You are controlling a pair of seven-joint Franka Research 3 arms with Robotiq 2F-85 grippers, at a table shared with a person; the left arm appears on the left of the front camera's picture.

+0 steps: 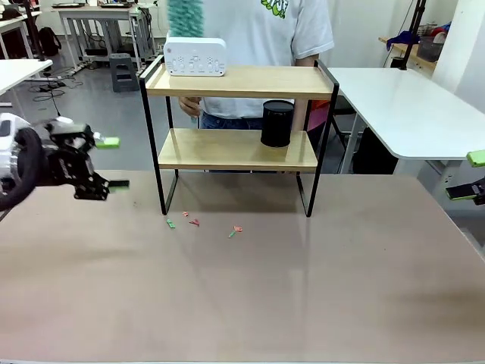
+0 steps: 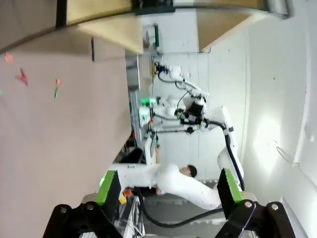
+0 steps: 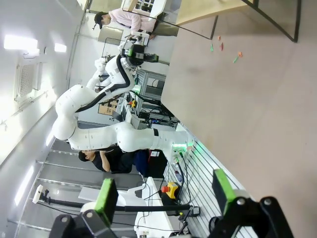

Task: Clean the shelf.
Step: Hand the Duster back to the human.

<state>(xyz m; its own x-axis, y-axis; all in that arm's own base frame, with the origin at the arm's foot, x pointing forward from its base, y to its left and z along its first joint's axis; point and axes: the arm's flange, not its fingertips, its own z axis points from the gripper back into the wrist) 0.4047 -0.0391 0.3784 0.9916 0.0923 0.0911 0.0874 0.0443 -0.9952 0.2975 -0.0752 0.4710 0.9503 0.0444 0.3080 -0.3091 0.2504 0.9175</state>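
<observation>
Both pincers spread and empty: left gripper, right gripper. Best to clear the shelf gently, lifting the black cup straight out.

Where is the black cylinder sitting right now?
In the front view, the black cylinder stands upright on the lower board of the shelf, toward its right end, below and to the right of the white box on the top board.

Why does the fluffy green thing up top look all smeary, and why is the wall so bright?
Front view: the green duster above the shelf is blurred. Left wrist view: bright glare on the white wall. Right wrist view: ceiling lights glare, and the picture is turned sideways.
</observation>
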